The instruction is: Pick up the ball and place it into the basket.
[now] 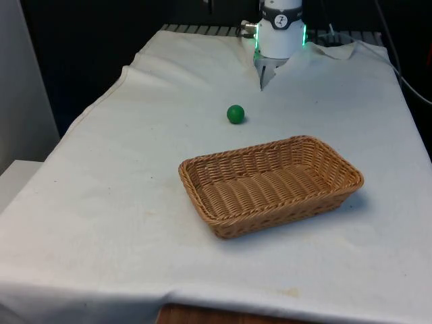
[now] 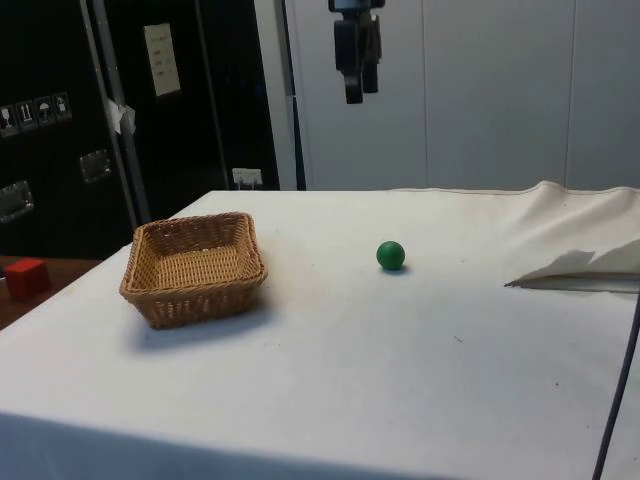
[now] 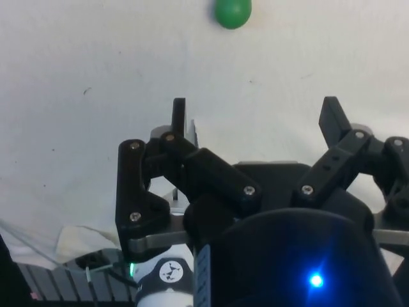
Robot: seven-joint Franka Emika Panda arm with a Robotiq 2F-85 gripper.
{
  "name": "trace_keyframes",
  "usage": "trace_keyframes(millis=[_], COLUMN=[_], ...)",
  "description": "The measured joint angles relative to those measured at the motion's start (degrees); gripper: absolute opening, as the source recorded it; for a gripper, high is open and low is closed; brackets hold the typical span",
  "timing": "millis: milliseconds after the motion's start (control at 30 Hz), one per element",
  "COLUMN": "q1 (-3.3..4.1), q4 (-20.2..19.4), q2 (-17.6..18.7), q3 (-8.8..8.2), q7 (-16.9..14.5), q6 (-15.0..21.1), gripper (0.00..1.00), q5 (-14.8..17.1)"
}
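Nothing done yet: ball ungrasped.
Beside the empty basket it lies; the claw is held spread above.

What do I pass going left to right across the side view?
Red block → basket → gripper, high above the table → green ball → raised fold of cloth.

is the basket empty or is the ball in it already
Empty. The basket shows only bare wicker inside; the green ball sits on the cloth beyond it.
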Motion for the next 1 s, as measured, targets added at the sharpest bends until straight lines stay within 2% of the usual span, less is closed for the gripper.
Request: trace_keyframes(millis=[167, 233, 533, 1000], q1=[0.00, 0.00, 0.00, 0.00], q4=[-1.49, -1.49, -3.32, -7.33], q2=[0.97, 0.97, 3.32, 7.45], q3=[-1.20, -1.20, -2.35, -4.01], q7=[-1.49, -1.49, -3.32, -4.87], q6=[2.92, 2.92, 7.10, 16.04], gripper=[1.00, 1.00, 1.00, 1.00], q5=[0.63, 0.63, 1.95, 2.46])
